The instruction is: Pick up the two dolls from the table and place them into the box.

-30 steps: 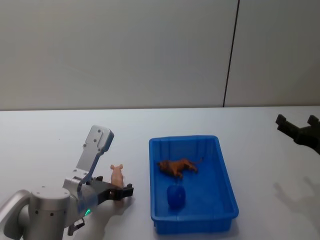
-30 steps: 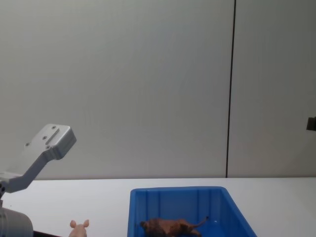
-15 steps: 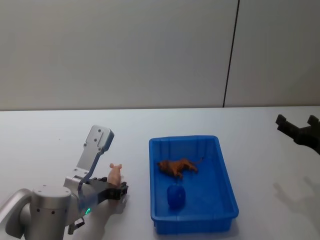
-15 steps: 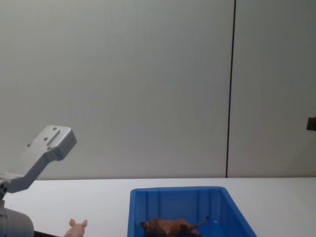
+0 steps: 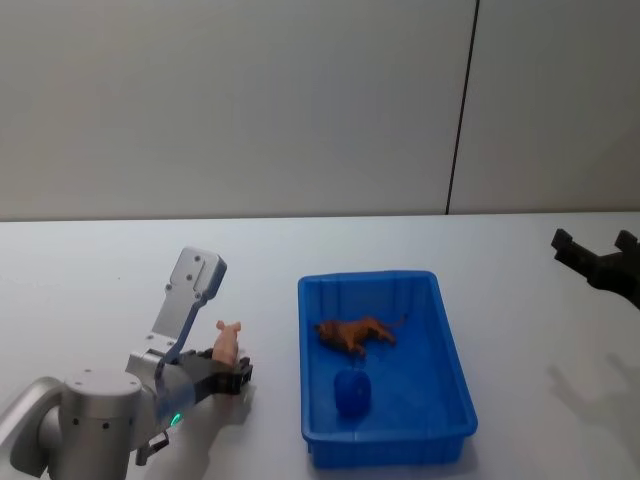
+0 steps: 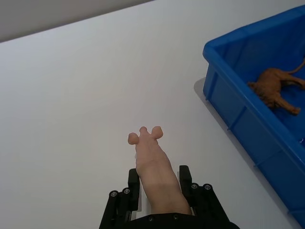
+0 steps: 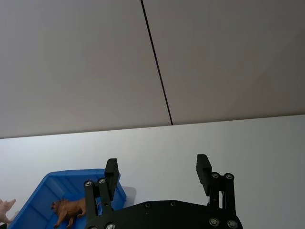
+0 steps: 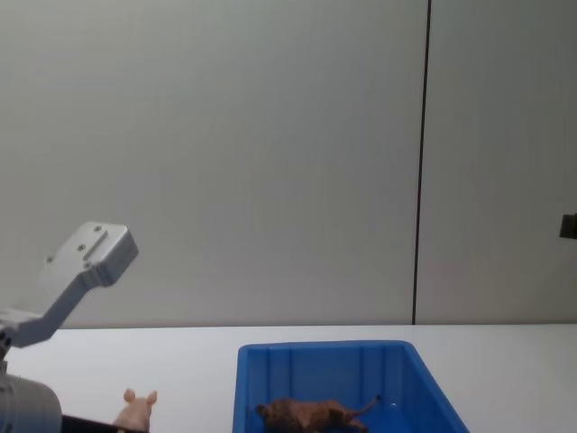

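Left of the box (image 5: 385, 455), the left gripper (image 6: 159, 191) is clamped on the pink doll (image 6: 153, 167), one finger on each flank. The doll's long axis runs along the fingers, head and ears pointing away from the wrist; in the head view its head tilts up over the table (image 5: 80, 270). The brown doll (image 5: 355, 333) lies on its side inside the box, long axis across the box width, tail toward the right wall. The right gripper (image 7: 157, 176) hangs at the far right, jaws apart and empty.
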Action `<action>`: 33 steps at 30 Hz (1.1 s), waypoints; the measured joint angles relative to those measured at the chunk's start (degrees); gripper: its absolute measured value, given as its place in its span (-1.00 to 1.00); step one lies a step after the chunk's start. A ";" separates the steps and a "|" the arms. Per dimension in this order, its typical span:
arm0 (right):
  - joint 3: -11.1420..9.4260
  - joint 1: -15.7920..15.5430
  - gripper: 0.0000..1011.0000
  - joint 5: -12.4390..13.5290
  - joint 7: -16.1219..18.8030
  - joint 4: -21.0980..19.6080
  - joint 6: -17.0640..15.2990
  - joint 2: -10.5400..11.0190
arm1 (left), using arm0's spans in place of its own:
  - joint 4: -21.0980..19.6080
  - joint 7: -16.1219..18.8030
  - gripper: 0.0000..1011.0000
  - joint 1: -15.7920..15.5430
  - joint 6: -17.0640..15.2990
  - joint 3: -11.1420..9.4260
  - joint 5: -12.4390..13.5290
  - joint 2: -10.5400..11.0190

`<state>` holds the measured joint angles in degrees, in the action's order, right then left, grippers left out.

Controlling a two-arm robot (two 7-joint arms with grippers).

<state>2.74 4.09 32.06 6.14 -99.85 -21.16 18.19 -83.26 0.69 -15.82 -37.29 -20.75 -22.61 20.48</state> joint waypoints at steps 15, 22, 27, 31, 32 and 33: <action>0.00 0.00 0.99 0.00 0.00 0.00 0.00 0.00 | -3.95 -0.34 0.01 0.22 6.26 1.06 1.37 0.82; 0.00 0.00 0.99 0.00 0.00 0.00 0.00 0.00 | -6.54 -3.05 0.01 -0.48 8.32 1.53 1.93 1.15; 0.00 0.00 0.99 0.00 0.00 0.00 0.00 0.00 | -8.00 -6.13 0.01 -1.25 9.10 1.69 1.98 1.15; 0.00 0.00 0.99 0.00 0.00 0.00 0.00 0.00 | -8.66 -8.48 0.01 -1.91 9.20 1.70 1.75 0.96; 0.00 0.00 0.99 0.00 0.00 0.00 0.00 0.00 | -8.84 -9.55 0.01 -2.19 9.20 1.70 1.60 0.85; 0.00 0.00 0.99 0.00 0.00 0.00 0.00 0.00 | -8.84 -9.55 0.01 -2.19 9.20 1.70 1.60 0.85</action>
<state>2.74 4.10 32.06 6.14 -99.85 -21.17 18.19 -92.10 -8.86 -18.00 -28.09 -19.06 -21.00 21.33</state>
